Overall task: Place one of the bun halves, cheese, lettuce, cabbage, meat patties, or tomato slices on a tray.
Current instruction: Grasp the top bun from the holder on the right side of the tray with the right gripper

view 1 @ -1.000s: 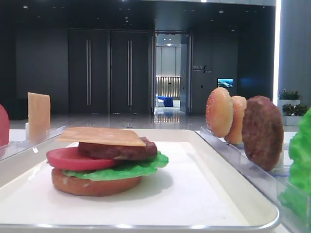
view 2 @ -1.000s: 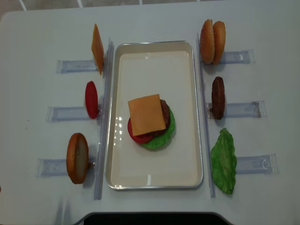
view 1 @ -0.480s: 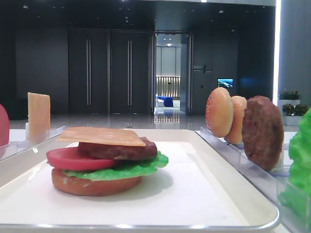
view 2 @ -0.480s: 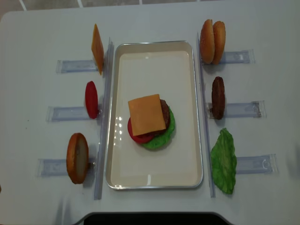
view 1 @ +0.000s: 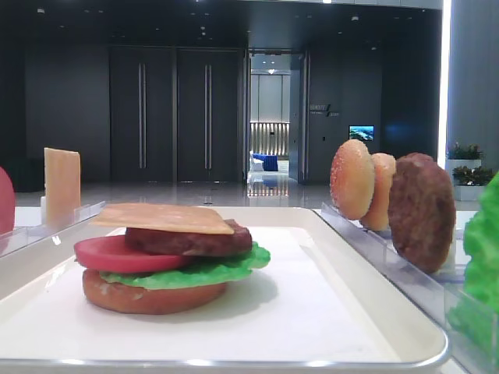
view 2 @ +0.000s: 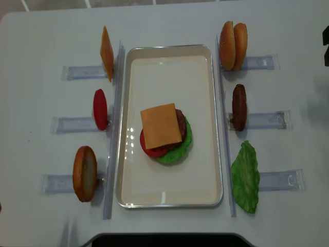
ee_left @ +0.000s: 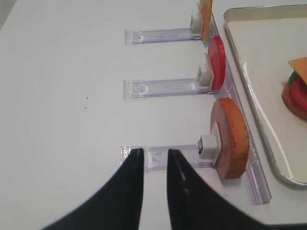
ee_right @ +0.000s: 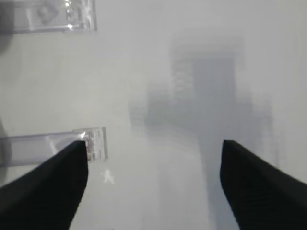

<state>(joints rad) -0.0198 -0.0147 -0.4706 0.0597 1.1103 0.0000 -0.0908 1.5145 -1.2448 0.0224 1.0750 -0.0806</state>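
Right gripper (ee_right: 153, 187): both dark fingers (ee_right: 48, 184) spread wide at the bottom corners of the wrist view, nothing between them, only bare table (ee_right: 144, 72) below. A clear rack end (ee_right: 91, 143) sits just beside the left finger tip; whether it touches, I cannot tell.

Left gripper (ee_left: 153, 189): fingers (ee_left: 129, 191) close together with a narrow gap, nothing in it. Tips hover away from the nearest clear rack (ee_left: 163, 158), which carries a bun (ee_left: 230, 139) on edge.

Stack on the tray (view 2: 169, 62): brown base, lettuce (view 2: 182, 146), tomato slice (view 2: 151, 149), patty (view 2: 179, 121), cheese (view 2: 161, 125) on top. A top bun appears to be what is missing. Two sesame bun halves (view 2: 233, 45) stand on edge in the far right rack, well apart from both grippers. A spare patty (view 2: 239, 107) and a lettuce leaf (view 2: 245, 177) sit in the right racks nearer the robot.

Risks, as judgement:
- Right fingers this low beside a rack could snag or shove it on the way to the buns.
- The two buns touch; a wide grasp may take both or topple one.
- A careless drop could slide the cheese off, since it overhangs the stack.

Pose: the right arm shows only as a dark sliver at the right edge of the overhead view (view 2: 326, 46), wrist camera looking down at the table. The left arm is absent from the overhead view; its wrist camera looks along the left racks.
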